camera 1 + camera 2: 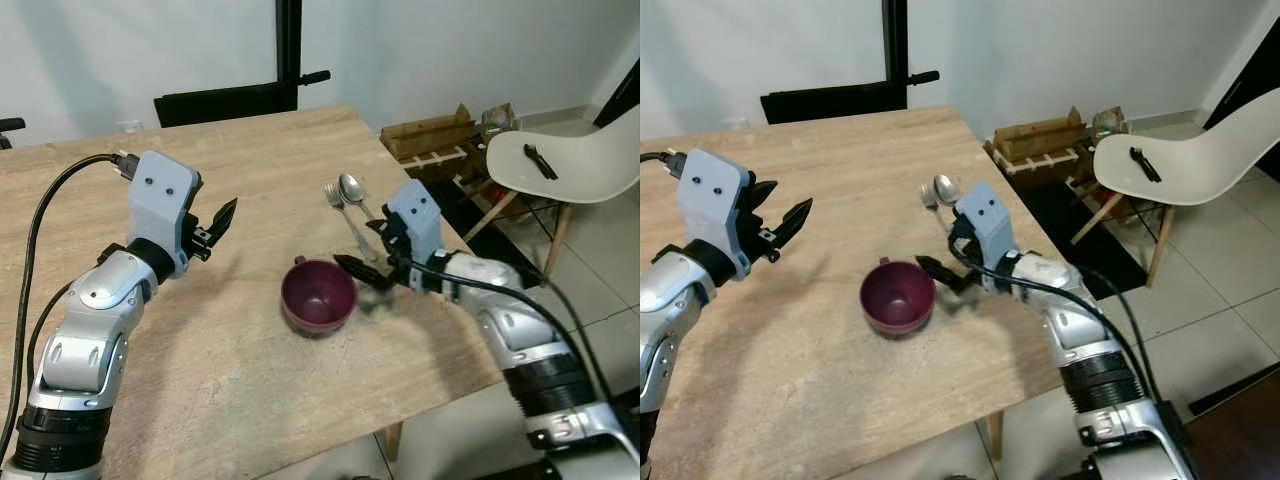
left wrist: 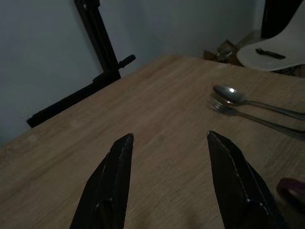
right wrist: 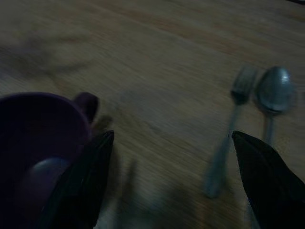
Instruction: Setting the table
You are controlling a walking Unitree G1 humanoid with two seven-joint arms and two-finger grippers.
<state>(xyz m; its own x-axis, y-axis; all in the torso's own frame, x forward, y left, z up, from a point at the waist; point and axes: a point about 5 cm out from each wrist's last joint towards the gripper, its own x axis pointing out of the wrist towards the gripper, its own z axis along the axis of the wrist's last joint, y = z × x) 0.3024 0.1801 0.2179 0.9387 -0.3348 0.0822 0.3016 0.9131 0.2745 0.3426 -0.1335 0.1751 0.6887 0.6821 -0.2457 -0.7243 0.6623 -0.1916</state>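
Observation:
A maroon cup stands upright and empty on the wooden table, its small handle turned to the far side. Just right of it my right gripper hovers low and open; one finger reaches close to the cup's rim and nothing is held. In the right wrist view the cup sits beside one finger. A fork and a spoon lie side by side behind the right gripper. My left gripper is raised over the table's left part, open and empty, pointing toward the cutlery.
The table's right edge runs close behind the right arm. Beyond it stand a white chair with a small black object on its seat and a wooden crate. A black stand rises behind the table.

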